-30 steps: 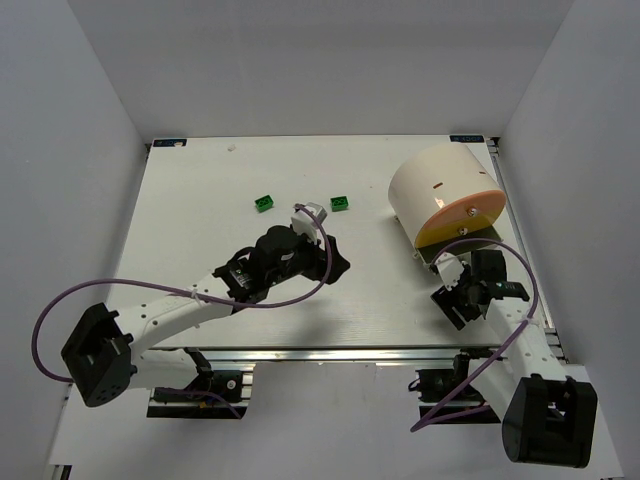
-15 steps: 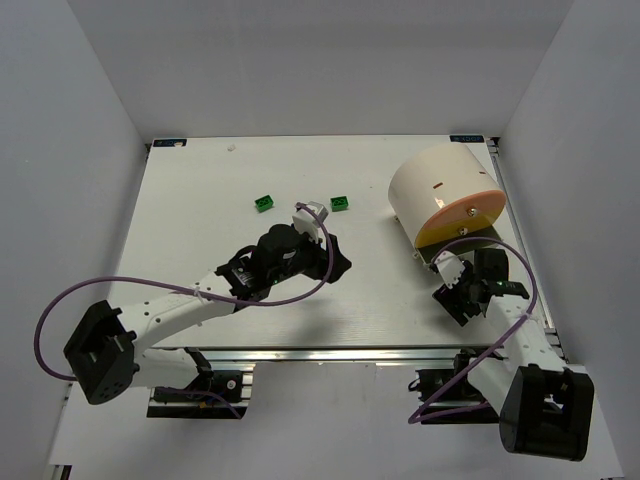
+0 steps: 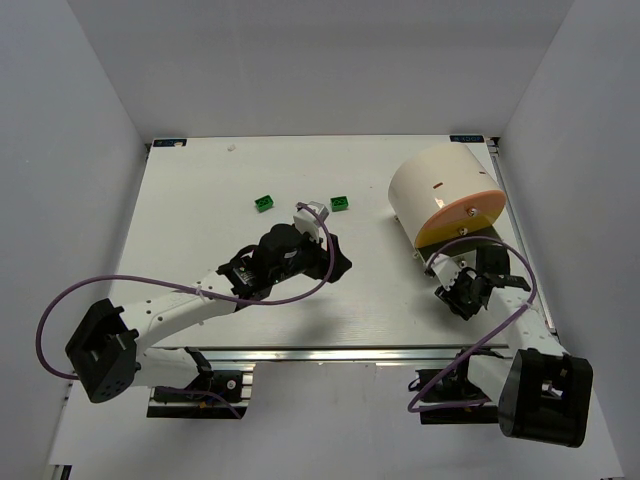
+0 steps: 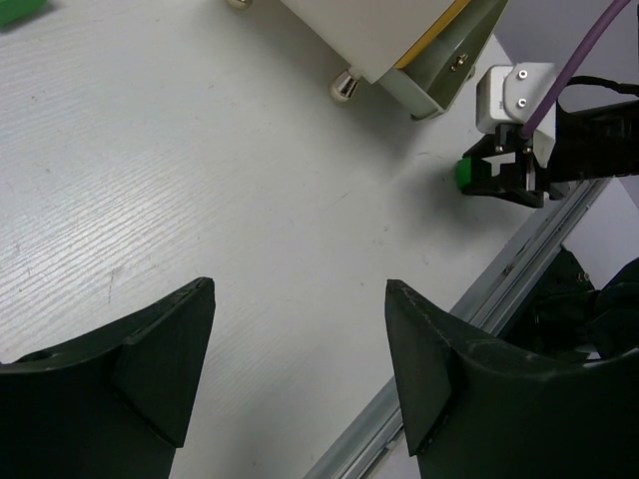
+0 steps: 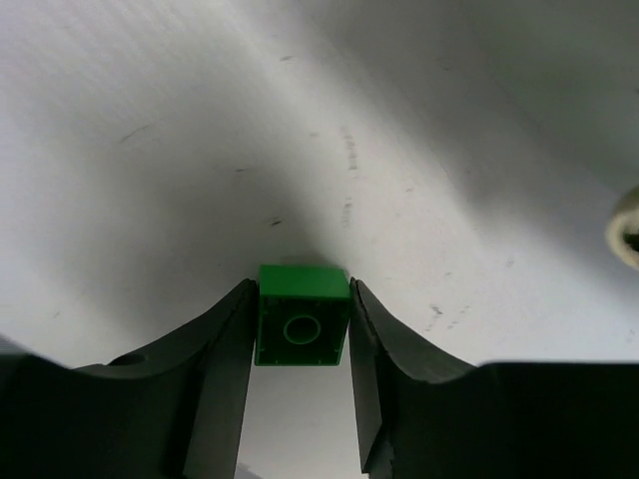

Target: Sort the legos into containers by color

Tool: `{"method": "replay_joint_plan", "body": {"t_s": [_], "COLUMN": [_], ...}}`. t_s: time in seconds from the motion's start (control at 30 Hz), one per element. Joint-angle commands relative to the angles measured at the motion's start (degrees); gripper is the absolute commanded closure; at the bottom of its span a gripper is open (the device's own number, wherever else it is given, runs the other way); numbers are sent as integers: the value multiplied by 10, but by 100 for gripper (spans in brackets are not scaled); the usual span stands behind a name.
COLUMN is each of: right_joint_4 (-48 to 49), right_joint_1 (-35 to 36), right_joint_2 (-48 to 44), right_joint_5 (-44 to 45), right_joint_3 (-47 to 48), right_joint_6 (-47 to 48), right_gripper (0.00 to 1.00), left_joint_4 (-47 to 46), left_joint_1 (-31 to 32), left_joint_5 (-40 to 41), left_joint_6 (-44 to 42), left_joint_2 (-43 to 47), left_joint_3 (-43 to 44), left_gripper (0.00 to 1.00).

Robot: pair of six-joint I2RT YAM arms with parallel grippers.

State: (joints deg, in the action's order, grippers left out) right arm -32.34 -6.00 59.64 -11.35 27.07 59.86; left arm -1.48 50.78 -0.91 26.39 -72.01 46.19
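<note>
Right gripper (image 5: 300, 291) just clamped a green brick (image 5: 302, 317) beside the tub (image 3: 440, 185); left gripper (image 4: 300, 291) gapes empty. Brick looks light, hard, slick: pinch its flat sides.

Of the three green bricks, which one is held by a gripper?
The green brick clamped between the right gripper's fingers, near the tub. The other two green bricks lie free on the table, untouched.
</note>
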Motion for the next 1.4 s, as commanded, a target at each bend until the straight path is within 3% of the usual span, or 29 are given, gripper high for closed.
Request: {"method": "replay_joint_plan", "body": {"t_s": [0.0, 0.27, 0.57, 0.73, 1.07, 1.37], "right_joint_4": [-88, -239, -258, -144, 14, 50], "right_joint_1": [-7, -7, -6, -2, 20, 37], "right_joint_2": [-6, -101, -72, -48, -12, 7], "right_joint_5": [-44, -177, -245, -263, -215, -167], "right_joint_3": [11, 119, 238, 254, 226, 195], "right_joint_6": [46, 131, 172, 108, -39, -91], "right_gripper": [87, 92, 92, 92, 92, 88], "left_joint_4": [2, -4, -9, -12, -7, -3], "left_joint_1": [-2, -2, -2, -2, -2, -2], "left_joint_5": [0, 0, -4, -2, 0, 18], "left_joint_6": [2, -2, -6, -4, 3, 6], "left_joint_2": [17, 16, 9, 11, 22, 20], "left_joint_3": [17, 16, 21, 20, 14, 20], "left_gripper": [22, 22, 22, 22, 22, 22]}}
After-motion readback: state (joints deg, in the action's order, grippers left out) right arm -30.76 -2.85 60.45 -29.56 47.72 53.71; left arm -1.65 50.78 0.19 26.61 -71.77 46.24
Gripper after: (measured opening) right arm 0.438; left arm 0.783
